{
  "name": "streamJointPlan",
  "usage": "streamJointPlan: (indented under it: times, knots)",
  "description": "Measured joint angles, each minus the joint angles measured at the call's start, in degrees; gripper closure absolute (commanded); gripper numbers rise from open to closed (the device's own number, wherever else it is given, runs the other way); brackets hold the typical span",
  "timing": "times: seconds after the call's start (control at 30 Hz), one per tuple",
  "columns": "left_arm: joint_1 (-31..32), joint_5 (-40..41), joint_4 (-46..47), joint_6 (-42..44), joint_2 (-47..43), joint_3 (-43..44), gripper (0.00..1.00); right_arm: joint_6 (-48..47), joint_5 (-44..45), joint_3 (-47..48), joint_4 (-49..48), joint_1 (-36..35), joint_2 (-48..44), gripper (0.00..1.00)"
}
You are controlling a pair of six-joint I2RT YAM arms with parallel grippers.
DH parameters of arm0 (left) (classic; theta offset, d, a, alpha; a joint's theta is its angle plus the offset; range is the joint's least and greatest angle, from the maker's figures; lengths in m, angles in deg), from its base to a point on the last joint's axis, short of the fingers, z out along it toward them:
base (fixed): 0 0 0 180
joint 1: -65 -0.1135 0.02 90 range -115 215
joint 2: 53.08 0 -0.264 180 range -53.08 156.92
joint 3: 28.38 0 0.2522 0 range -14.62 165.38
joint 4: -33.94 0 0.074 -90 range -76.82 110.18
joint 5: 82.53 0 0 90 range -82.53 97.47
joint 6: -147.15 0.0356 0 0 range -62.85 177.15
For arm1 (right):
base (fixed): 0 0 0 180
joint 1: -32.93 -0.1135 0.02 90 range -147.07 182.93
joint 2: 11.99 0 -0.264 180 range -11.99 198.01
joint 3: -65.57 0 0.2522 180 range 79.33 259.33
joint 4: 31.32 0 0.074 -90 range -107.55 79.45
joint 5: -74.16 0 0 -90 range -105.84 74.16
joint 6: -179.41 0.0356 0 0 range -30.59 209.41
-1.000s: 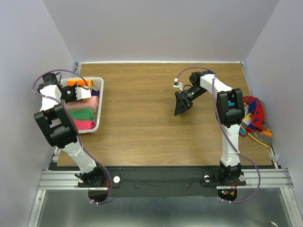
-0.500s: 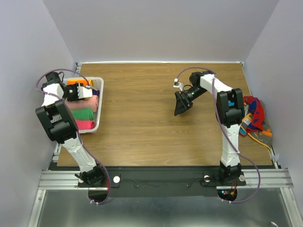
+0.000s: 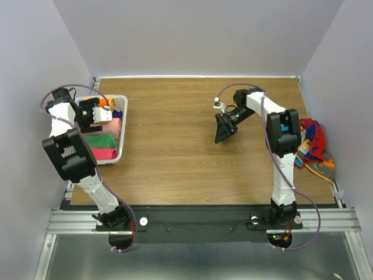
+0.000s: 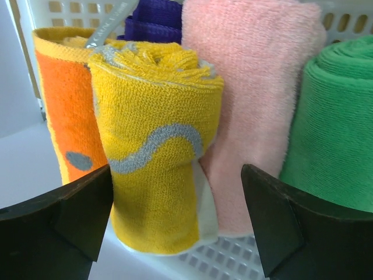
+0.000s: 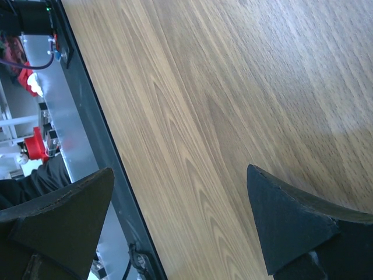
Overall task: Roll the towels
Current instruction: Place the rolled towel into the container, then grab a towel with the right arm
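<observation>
Left wrist view puts a rolled yellow towel (image 4: 157, 175) with a grey wavy stripe front and centre, lying on its side in a white lattice basket (image 4: 218, 261). An orange roll (image 4: 61, 99) touches it on one side and a pink roll (image 4: 250, 99) presses against the other. A purple roll (image 4: 154, 17) sits behind them, and a green roll (image 4: 335, 128) lies just beside the pink one. The left end effector (image 4: 176, 192) has its fingers (image 4: 58, 216) spread wide, one on each side of the yellow and pink rolls; whether either finger touches the cloth cannot be told. From the top external view the basket sits at the left edge of the wooden surface (image 3: 175, 157), with a magenta roll (image 3: 104, 153) at its near end. Well apart, over bare wood near the middle of the surface, the right end effector (image 3: 224, 129) hangs with its fingers also spread and nothing between them. A loose heap of multicoloured towels (image 3: 315, 149) lies unrolled at the far right edge, beside the right arm.
</observation>
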Motion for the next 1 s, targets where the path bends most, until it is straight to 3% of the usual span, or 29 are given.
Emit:
streamJointPlan:
  times: [0.2,0.53,0.63,0.73,0.83,0.93,1.0]
  knots:
    - [-0.4,0.8,-3.4,0.0,-1.1,1.1,0.01,-0.8,0.0,-0.8,0.1,0.0,-0.4,0.0]
    - [-1.1,-3.6,-8.8,-3.0,-7.4,15.8,0.01,-1.2,2.4,-0.4,0.0,0.2,-5.6,0.0]
    - [-0.9,-6.0,-7.4,-12.2,-10.3,19.2,0.01,-0.4,4.1,0.0,-0.2,1.1,-7.9,0.0]
    - [0.9,-6.4,-4.2,-31.1,-13.3,22.9,0.01,2.0,7.6,0.0,-1.2,2.3,-11.0,0.0]
    - [4.0,-5.7,-1.6,-43.8,-16.3,24.3,0.01,5.5,15.2,-1.3,-4.6,4.5,-17.9,0.0]
    - [8.1,-3.5,3.5,-59.5,-23.2,18.7,0.01,8.3,21.9,-2.6,-6.2,7.2,-24.2,0.0]
    - [11.6,-0.6,4.8,-65.4,-27.0,14.9,0.01,9.9,28.1,-3.8,-8.0,10.8,-28.9,0.01]
